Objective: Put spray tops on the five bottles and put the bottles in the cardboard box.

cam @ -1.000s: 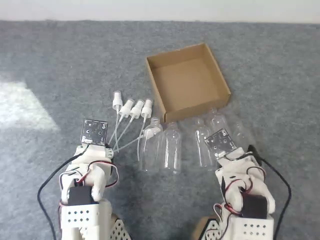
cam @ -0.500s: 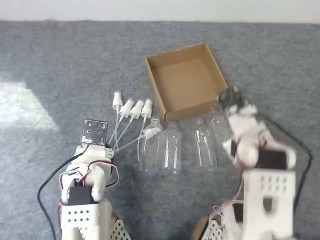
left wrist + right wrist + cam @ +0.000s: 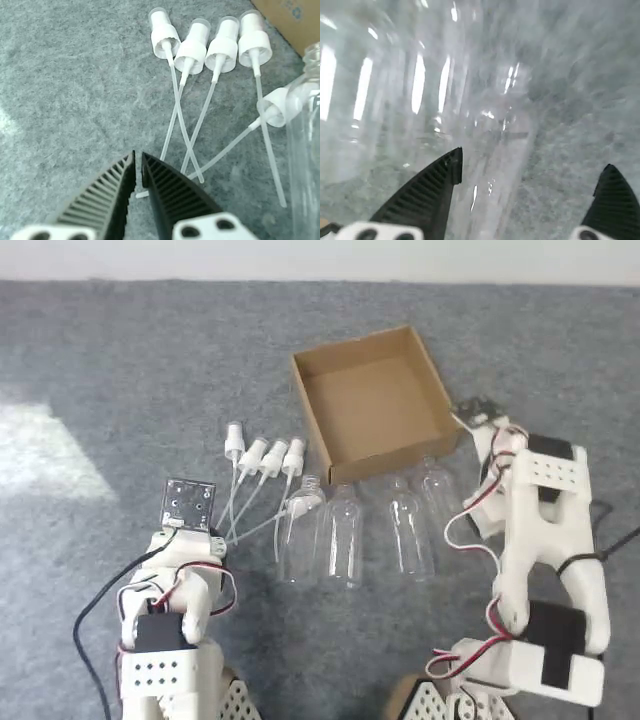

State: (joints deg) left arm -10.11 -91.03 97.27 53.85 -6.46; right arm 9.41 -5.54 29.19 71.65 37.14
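Several clear bottles lie side by side on the grey carpet, among them one [image 3: 303, 532], a second [image 3: 345, 535] and a third [image 3: 410, 525]. Several white spray tops [image 3: 265, 455] fan out beside them, and one top [image 3: 275, 107] lies at a bottle's neck. The empty cardboard box [image 3: 312, 420] sits just beyond. My left gripper [image 3: 138, 161] is shut with nothing in it, low by the tube ends [image 3: 192, 175]. The right arm [image 3: 530, 500] stands by the box's right corner. My right gripper [image 3: 532, 165] is open over a clear bottle [image 3: 495, 150] lying beneath it.
Grey carpet [image 3: 120, 370] covers the table, with a bright patch of light [image 3: 40, 450] at the left. Open room lies left of the spray tops and behind the box. Cables trail from both arm bases at the near edge.
The right arm has swung forward from the near right over the rightmost bottles beside the box. The left arm, bottles and spray tops have not moved.
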